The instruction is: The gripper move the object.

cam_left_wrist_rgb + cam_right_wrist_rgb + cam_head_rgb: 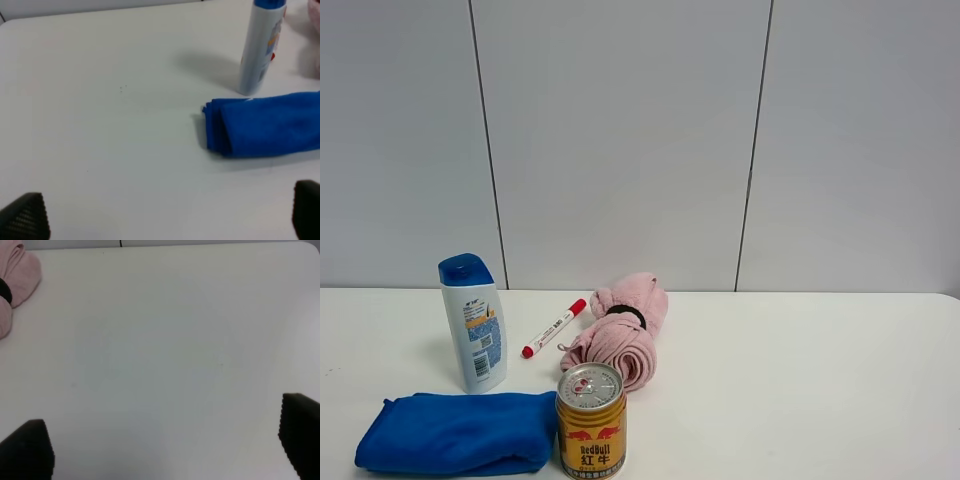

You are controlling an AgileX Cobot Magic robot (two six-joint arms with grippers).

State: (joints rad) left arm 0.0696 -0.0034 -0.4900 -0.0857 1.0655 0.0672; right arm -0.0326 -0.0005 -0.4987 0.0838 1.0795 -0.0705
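Observation:
The gold drink can (591, 421) with the red bulls logo and silver pull-tab top stands upright at the front of the white table (800, 380), right of the blue cloth (458, 432). No arm shows in the exterior high view. My left gripper (165, 220) is open over bare table, with the blue cloth (265, 124) ahead of it; the can is out of that view. My right gripper (165, 445) is open over bare table, and the can is out of that view too.
A white blue-capped bottle (472, 322) stands behind the cloth; it also shows in the left wrist view (261, 46). A red marker (553, 328) and a rolled pink towel (620, 330) lie behind the can. The towel's edge shows in the right wrist view (15, 280).

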